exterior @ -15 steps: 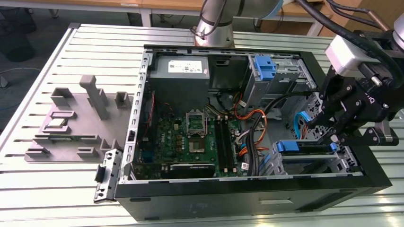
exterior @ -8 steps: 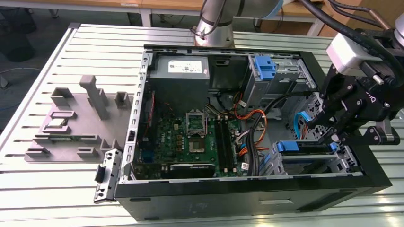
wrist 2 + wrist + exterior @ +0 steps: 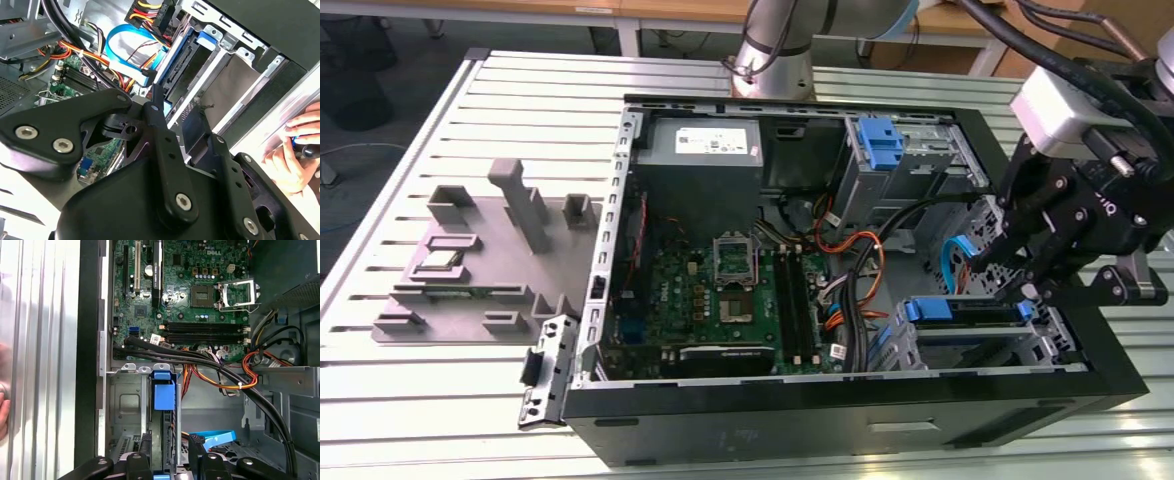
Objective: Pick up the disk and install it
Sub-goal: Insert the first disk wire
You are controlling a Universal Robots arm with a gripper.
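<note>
The disk (image 3: 963, 311), a drive in a blue carrier frame, lies in the drive cage at the front corner of the open computer case (image 3: 854, 425), on the exterior view's right. Its blue pull tab (image 3: 164, 392) points toward the motherboard. My gripper (image 3: 1017, 285) hangs just above that cage. In the first wrist view the black fingers (image 3: 145, 462) stand on either side of the disk's edge (image 3: 167, 450), with a gap on one side. In the second wrist view the gripper (image 3: 186, 116) is open, its tips just short of the blue-framed disk (image 3: 182, 62).
Black and orange cables (image 3: 220, 367) run across the case beside the cage. A grey power supply box (image 3: 700, 145) and a blue bracket (image 3: 881, 140) sit at the back. A grey fixture (image 3: 480, 260) lies on the slotted table. A person's hand (image 3: 295, 150) rests beside the case.
</note>
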